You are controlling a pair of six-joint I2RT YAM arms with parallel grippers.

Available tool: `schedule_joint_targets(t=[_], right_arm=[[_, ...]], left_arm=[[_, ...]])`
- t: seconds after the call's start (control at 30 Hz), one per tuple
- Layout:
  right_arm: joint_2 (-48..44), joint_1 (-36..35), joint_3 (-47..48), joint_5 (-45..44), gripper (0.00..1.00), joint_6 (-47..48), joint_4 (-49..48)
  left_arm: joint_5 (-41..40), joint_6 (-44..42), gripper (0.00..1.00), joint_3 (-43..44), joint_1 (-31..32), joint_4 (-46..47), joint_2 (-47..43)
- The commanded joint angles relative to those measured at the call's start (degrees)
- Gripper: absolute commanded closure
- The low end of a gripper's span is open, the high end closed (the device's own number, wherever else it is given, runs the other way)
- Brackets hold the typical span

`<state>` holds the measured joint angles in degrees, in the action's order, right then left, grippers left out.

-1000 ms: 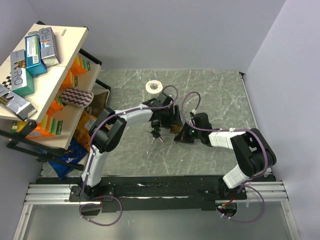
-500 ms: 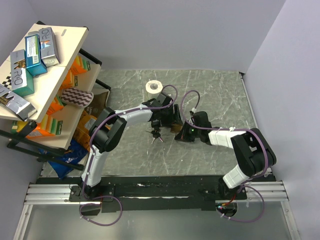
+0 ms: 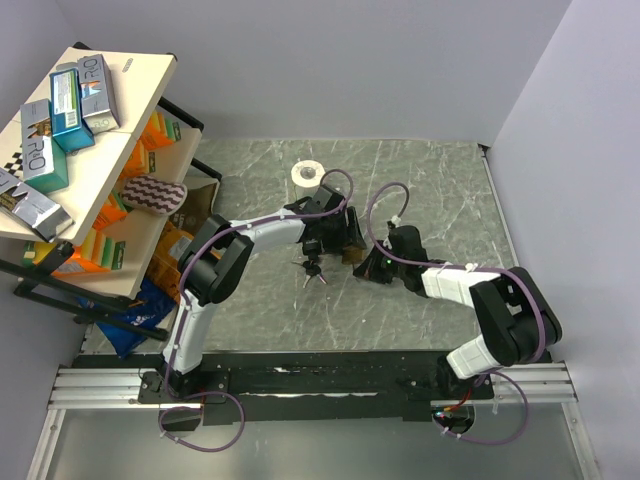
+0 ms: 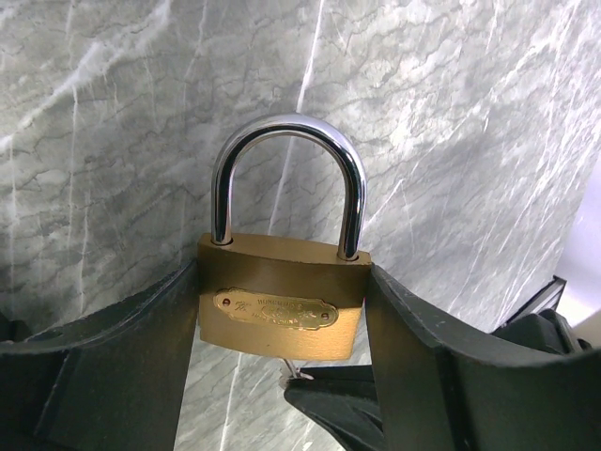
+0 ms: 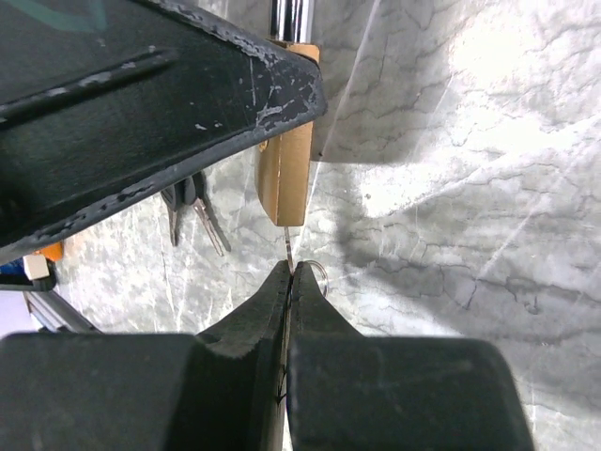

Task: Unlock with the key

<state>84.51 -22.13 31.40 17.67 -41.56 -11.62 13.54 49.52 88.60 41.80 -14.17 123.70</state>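
A brass padlock [image 4: 282, 310] with a chrome shackle [image 4: 286, 132] that sits closed hangs above the marble table. My left gripper [image 4: 282, 321] is shut on its two side faces. From below, my right gripper [image 5: 291, 272] is shut on a thin silver key [image 5: 290, 246]. The blade's tip is in the bottom of the padlock [image 5: 286, 178], and a small ring [image 5: 322, 272] shows beside my fingertips. In the top view both grippers meet mid-table, the left gripper [image 3: 338, 243] beside the right gripper [image 3: 368, 266].
A loose bunch of black-headed keys [image 3: 312, 272] lies on the table just left of the padlock. It also shows in the right wrist view as the key bunch [image 5: 192, 211]. A white tape roll [image 3: 307, 173] sits at the back. A shelf [image 3: 140, 90] with boxes and snack bags stands at the left.
My right arm's forearm and elbow have shifted slightly to the right and nearer, with the gripper still at the padlock's bottom. The left arm and the padlock have not moved.
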Motion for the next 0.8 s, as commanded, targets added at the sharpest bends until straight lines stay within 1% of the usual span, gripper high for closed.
schedule_joint_targets(t=[0.0, 0.13, 0.23, 0.4, 0.77], right_arm=[[-3.6, 1.2, 1.1, -8.4, 1.0, -0.5, -12.2], [-1.6, 0.5, 2.2, -7.1, 1.0, 0.6, -12.3], [-0.1, -1.3, 3.3, -7.9, 1.0, 1.9, -11.8], [2.0, -3.3, 3.7, -9.8, 1.0, 1.3, -12.6], [5.4, -3.5, 7.4, -13.3, 1.0, 1.6, -11.8]], left_arm=[[2.2, 0.7, 0.99, -2.9, 1.4, -12.7, 4.4], [3.9, 2.0, 0.99, -3.2, 1.4, -12.0, 4.5], [4.5, 2.8, 0.99, -2.6, 1.4, -12.0, 4.4], [5.6, 3.4, 0.99, -2.7, 1.5, -11.5, 4.1], [6.6, 1.9, 0.99, -6.0, 1.6, -10.3, 3.7]])
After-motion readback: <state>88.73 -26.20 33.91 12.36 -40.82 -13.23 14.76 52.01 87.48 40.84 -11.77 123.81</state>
